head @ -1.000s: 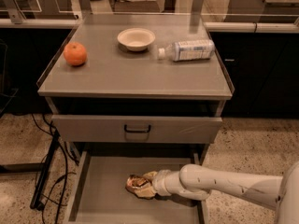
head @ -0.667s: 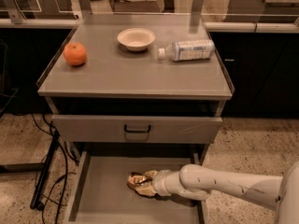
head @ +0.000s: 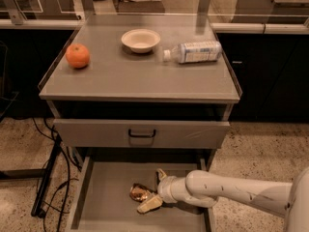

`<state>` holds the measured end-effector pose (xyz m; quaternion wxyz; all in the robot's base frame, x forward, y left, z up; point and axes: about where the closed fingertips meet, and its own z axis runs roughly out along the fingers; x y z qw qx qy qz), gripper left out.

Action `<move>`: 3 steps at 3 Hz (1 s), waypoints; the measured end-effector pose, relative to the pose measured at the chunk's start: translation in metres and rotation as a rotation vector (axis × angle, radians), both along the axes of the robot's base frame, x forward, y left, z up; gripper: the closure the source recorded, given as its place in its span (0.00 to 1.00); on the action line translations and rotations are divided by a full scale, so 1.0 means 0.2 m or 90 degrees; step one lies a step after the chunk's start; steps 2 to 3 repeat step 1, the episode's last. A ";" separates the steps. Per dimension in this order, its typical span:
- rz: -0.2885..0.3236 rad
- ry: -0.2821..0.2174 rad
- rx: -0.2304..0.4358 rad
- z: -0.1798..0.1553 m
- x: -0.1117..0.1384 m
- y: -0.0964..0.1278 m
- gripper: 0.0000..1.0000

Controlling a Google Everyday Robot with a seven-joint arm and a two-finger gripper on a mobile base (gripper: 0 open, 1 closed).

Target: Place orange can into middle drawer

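The orange can (head: 138, 192), shiny gold and wrinkled, lies on the floor of the open middle drawer (head: 104, 197), a wide shallow grey tray pulled out below the table. My gripper (head: 151, 190) reaches into the drawer from the right on a white arm. Its two pale fingers (head: 150, 204) are spread apart on either side of the can's right end. The can rests on the drawer floor, partly between the fingertips.
A closed drawer front with a black handle (head: 141, 133) sits above the open drawer. On the table top are a round orange fruit (head: 77, 55), a white bowl (head: 140, 40) and a clear bottle lying on its side (head: 193, 51). Black cables (head: 46, 178) hang at the left.
The can has come down onto the drawer floor and lies slightly more to the left. The gripper's fingers have spread apart from it.
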<state>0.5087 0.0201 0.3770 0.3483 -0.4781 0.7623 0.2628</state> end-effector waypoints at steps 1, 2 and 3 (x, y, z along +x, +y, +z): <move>0.000 0.000 0.000 0.00 0.00 0.00 0.00; 0.000 0.000 0.000 0.00 0.00 0.00 0.00; 0.000 0.000 0.000 0.00 0.00 0.00 0.00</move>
